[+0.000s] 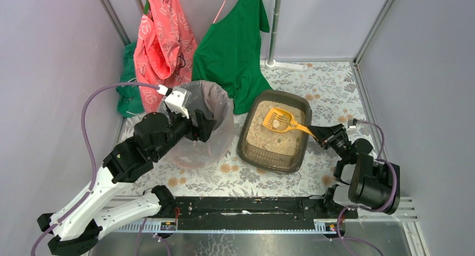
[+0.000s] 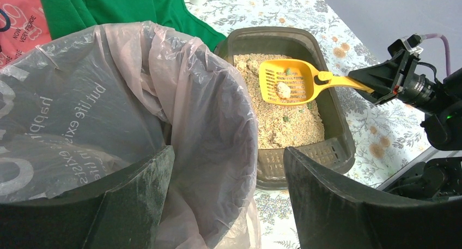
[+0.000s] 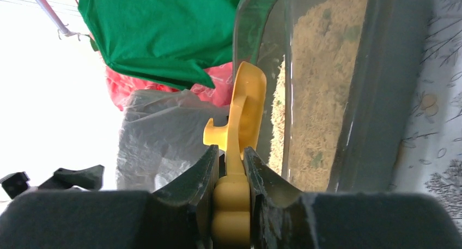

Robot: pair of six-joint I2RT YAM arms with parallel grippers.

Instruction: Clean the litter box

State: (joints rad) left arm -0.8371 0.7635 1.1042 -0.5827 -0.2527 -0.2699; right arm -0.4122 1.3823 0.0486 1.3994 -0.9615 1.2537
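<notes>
Right gripper [image 3: 230, 153] clamped scoop [image 1: 280, 120] handle, clump [image 2: 283, 89] aboard | litter box [image 1: 299, 155] at its 9 o'clock | likely rigid, litter-heavy, spillable; best held by rim.

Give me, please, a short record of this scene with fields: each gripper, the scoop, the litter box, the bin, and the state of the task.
left gripper: open, jaws on either side of the bin's rim, not closed on it
right gripper: shut on the scoop's handle
scoop: yellow, slotted, over the litter, with a pale clump in its bowl
litter box: on the flowered table, beige litter inside
bin: clear bag liner, left of the box in the top view
task state: clump in the scoop, not yet in the bin
</notes>
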